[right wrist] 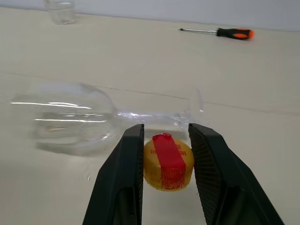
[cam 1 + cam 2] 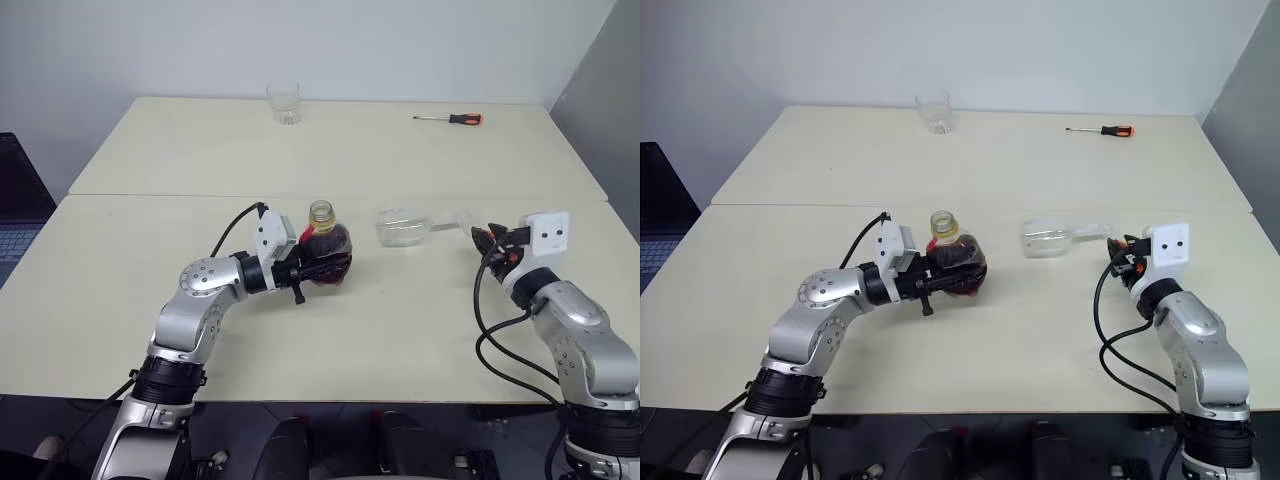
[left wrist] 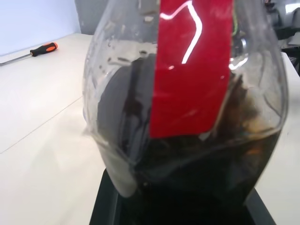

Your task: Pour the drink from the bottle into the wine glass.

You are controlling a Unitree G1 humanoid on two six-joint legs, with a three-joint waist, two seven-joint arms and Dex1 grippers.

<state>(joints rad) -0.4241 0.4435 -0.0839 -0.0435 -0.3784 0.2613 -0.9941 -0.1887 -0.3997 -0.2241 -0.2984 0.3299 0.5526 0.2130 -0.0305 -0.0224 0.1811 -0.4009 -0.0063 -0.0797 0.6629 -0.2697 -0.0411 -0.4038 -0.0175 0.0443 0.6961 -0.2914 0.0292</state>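
My left gripper (image 2: 312, 266) is shut on the bottle (image 2: 326, 243), holding it upright just above the table, left of centre. Its mouth is uncapped, and the dark drink (image 3: 197, 178) fills the lower part of the body below a red strip. The wine glass (image 2: 408, 227) lies on its side on the table, its bowl toward the bottle and its foot toward my right gripper (image 2: 487, 240). That gripper is shut on the yellow cap (image 1: 168, 161) with a red strip, close to the glass's foot (image 1: 197, 105).
A short clear tumbler (image 2: 284, 102) stands at the table's far edge. An orange-handled screwdriver (image 2: 450, 119) lies at the far right. A seam (image 2: 150, 195) runs across between the two tabletops.
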